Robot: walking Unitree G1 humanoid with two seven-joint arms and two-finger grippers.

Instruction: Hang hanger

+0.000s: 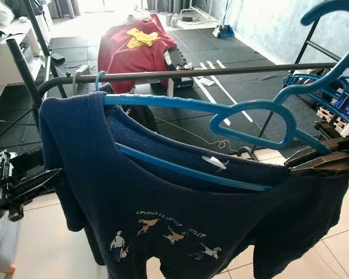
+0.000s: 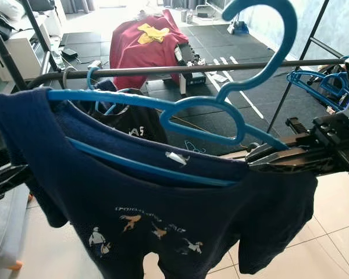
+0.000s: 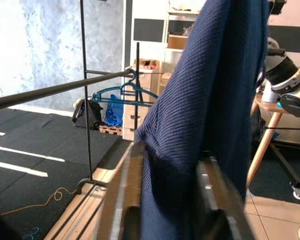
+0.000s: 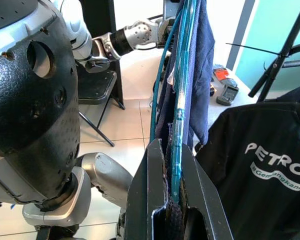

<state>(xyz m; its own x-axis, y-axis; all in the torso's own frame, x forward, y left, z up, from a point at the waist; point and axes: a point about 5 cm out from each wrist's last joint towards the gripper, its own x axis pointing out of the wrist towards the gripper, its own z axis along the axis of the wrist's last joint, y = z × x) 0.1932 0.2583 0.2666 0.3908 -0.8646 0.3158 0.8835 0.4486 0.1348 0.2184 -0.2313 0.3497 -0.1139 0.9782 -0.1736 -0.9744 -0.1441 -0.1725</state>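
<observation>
1. You are carrying the blue hanger [image 2: 163, 110] with the navy shirt [image 2: 157, 215] draped on it, held up in front of the rail [image 2: 180, 70]; I judge this as the approach step, since the hook [image 2: 267, 35] is not yet over the bar.
2. Your right gripper [image 4: 172, 200] is pinching the hanger's arm and a fold of shirt, its fingers pressed together on both.
3. Your left gripper [image 3: 167, 195] is clamping the shirt's other shoulder, the cloth bunched between its fingers.
4. The hook is rising above and just ahead of your right fingers, higher than the rail, so the next move is likely calling for carrying it forward over the bar and then lowering.
5. Beyond your right fingers, spare blue hangers [image 1: 320, 87] are crowding the rail's end; a black shirt [image 2: 128, 119] is hanging behind the navy one. The bare stretch between them is offering the open room.
</observation>
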